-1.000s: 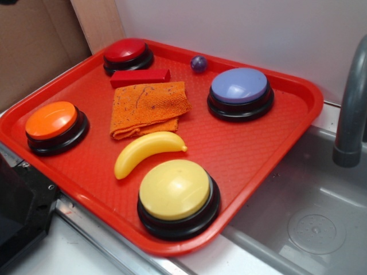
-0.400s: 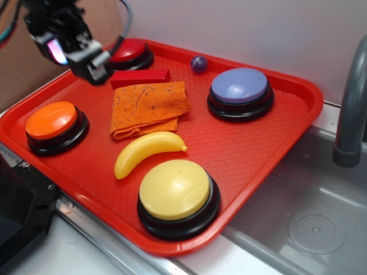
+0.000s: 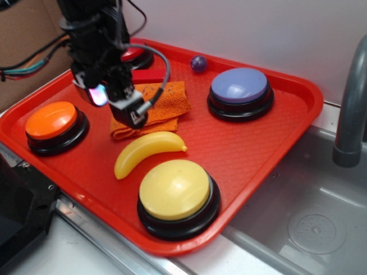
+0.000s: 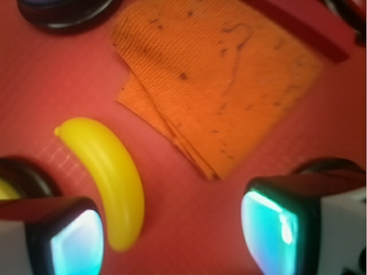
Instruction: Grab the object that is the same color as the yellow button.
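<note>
The yellow toy banana (image 3: 146,150) lies on the red tray (image 3: 241,152), just behind the pale-yellow dome button (image 3: 175,190). My gripper (image 3: 116,106) hangs open over the front-left part of the orange cloth (image 3: 166,103), a little behind and left of the banana. In the wrist view the banana (image 4: 109,177) curves down beside the left finger, with its lower tip just inside the open gripper (image 4: 175,238). Bare tray fills the rest of the gap. A sliver of the yellow button (image 4: 4,190) shows at the left edge.
An orange button (image 3: 51,121), a red button (image 3: 137,55), a blue-lilac button (image 3: 239,87), a red block (image 3: 152,74) and a small purple ball (image 3: 199,63) share the tray. A sink basin (image 3: 309,223) and grey faucet (image 3: 350,114) are at the right.
The arm came in from the upper left and moved down and right, from beside the red button to over the orange cloth. The tray's objects stayed put.
</note>
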{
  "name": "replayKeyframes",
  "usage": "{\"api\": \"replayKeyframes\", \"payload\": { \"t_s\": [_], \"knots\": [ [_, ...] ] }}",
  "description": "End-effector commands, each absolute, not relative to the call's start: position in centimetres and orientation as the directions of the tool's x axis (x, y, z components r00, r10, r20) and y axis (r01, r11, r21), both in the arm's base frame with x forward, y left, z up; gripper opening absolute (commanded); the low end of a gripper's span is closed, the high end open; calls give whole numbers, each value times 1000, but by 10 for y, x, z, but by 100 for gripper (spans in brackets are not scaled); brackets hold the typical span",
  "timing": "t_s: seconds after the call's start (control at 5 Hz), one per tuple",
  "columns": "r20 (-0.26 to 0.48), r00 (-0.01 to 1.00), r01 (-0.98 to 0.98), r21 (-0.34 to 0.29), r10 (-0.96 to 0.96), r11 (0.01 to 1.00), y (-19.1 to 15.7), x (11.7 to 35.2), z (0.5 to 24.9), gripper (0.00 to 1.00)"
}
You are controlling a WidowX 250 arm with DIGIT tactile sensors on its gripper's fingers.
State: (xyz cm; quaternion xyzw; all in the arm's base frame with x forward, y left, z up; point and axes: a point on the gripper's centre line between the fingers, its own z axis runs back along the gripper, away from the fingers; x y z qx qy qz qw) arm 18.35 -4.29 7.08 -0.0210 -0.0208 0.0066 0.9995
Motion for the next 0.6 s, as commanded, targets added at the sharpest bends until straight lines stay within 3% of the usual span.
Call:
{"api": "replayKeyframes", "payload": {
  "t_s": [0.0,0.4],
  "knots": [
    [89,996,33,-98,-24,995,-68,186,43,100],
    [87,996,4,-56,1,998,-73,183,30,100]
  ]
}}
